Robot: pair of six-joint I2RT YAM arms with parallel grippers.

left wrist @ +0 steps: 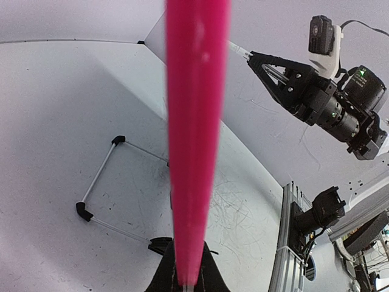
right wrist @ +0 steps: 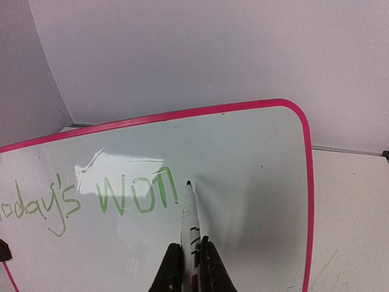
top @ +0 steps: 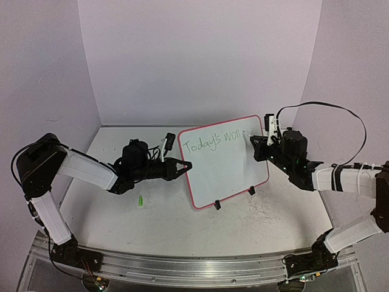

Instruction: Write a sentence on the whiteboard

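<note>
The whiteboard (top: 234, 173) stands tilted on its black clip feet (top: 217, 205) at the table's middle. Its red-pink rim (left wrist: 197, 121) runs edge-on through the left wrist view. My left gripper (top: 185, 165) (left wrist: 187, 277) is shut on the board's left edge. The sentence (top: 209, 143) (right wrist: 121, 194) reads "Today's won" in green. My right gripper (top: 256, 145) (right wrist: 190, 267) is shut on a white marker (right wrist: 189, 213). The marker's tip sits at the board just right of the last letter.
A small green marker cap (top: 140, 201) lies on the table left of the board. The white tabletop (top: 261, 213) carries old scribbles. An aluminium rail (top: 182, 267) runs along the near edge, and white walls close in the back and sides.
</note>
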